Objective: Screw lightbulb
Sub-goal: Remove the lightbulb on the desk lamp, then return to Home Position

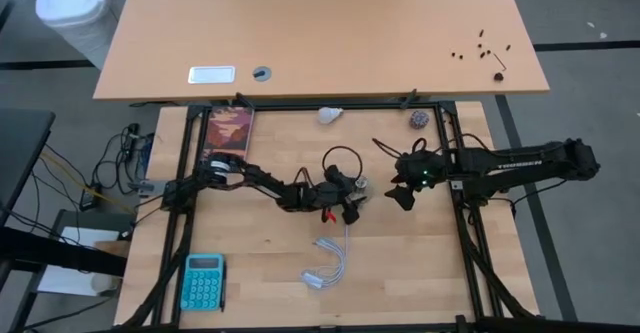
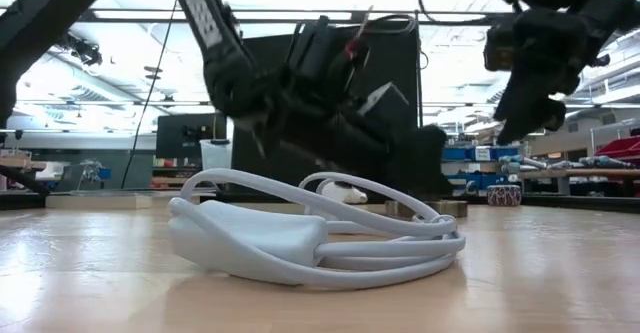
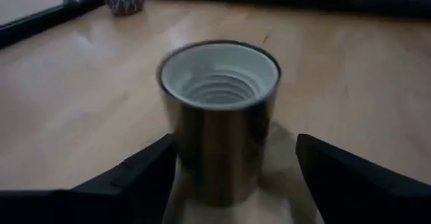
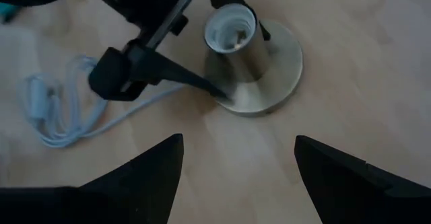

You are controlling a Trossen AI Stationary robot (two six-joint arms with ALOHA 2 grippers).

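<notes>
Table (image 1: 420, 263): left tool (image 3: 229, 183) straddles socket (image 3: 220, 116).

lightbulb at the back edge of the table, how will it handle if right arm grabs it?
The small white pear-shaped lightbulb lies on its side, so a nudge would probably roll it. The rounded surface looks smooth and may slip between gripper fingers. It looks thin-shelled and light; grip gently.

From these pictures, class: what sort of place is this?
Probably a robotics lab: two dark arms work at a framed wooden table, a lamp socket with coiled white cord set out, shelves and monitors behind.
</notes>
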